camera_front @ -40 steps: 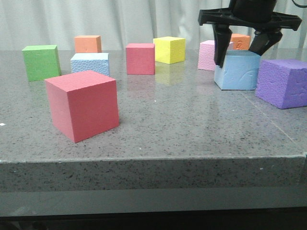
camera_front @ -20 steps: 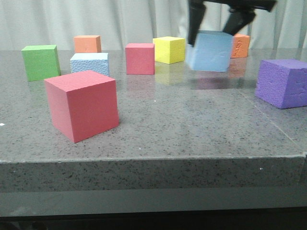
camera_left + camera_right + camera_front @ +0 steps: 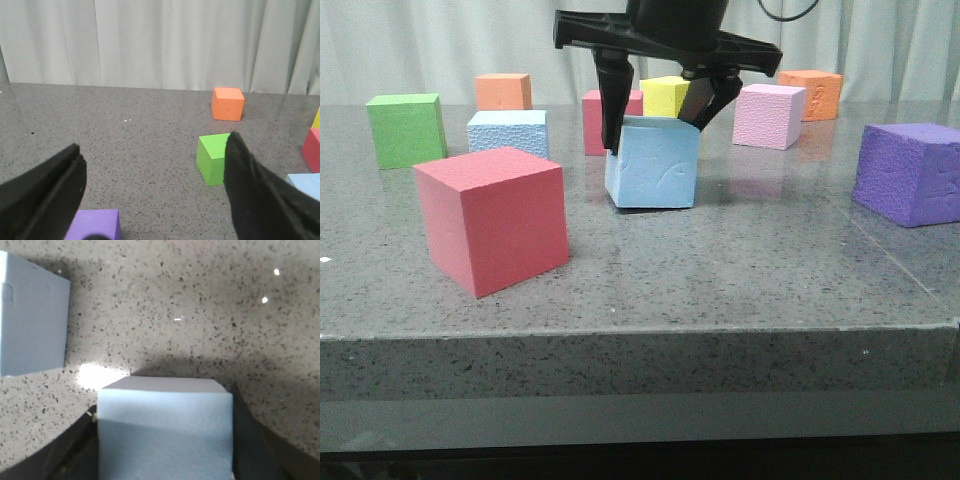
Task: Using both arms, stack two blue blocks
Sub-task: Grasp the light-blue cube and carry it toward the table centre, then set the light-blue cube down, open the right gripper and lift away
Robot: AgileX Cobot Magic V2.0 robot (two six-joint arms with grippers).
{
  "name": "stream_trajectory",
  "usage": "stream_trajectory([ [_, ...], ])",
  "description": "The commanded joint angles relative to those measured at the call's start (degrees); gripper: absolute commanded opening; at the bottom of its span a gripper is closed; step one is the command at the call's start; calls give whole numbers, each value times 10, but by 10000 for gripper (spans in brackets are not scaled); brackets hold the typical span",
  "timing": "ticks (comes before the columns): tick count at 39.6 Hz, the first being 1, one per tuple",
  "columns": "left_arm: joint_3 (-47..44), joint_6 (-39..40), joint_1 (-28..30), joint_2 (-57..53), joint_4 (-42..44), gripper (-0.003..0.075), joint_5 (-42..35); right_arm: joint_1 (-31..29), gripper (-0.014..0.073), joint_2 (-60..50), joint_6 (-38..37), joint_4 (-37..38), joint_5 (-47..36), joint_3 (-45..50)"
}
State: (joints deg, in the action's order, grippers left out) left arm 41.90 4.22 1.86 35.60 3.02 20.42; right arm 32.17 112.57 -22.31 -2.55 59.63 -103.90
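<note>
Gripping the smooth blue block (image 3: 654,165) tight in my right gripper (image 3: 658,110), left gripper (image 3: 152,192) wide open, holding nothing.

Front camera sits low at the table (image 3: 720,300) edge, facing forward across it toward the curtain (image 3: 440,40); left wrist camera rides low, level, also facing curtain, sharing the green cube (image 3: 212,159) with front; right wrist camera looks steeply down, very close, onto the smooth blue block (image 3: 165,432), also in front view.
</note>
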Motion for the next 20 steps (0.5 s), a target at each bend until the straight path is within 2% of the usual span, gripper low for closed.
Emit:
stream_trajectory([
  [1, 21, -1, 1, 4, 2, 557, -50, 0, 323, -30, -3, 7, -19, -19],
  [4, 21, -1, 1, 4, 2, 556, -50, 0, 414, -30, -3, 11, -19, -19],
  [7, 21, -1, 1, 4, 2, 556, -50, 0, 546, -32, -3, 11, -22, -19],
  [10, 21, -1, 1, 4, 2, 556, -50, 0, 627, -36, -3, 5, -26, -31],
  [20, 21, -1, 1, 4, 2, 556, -51, 0, 637, -66, -3, 1, -25, -93],
])
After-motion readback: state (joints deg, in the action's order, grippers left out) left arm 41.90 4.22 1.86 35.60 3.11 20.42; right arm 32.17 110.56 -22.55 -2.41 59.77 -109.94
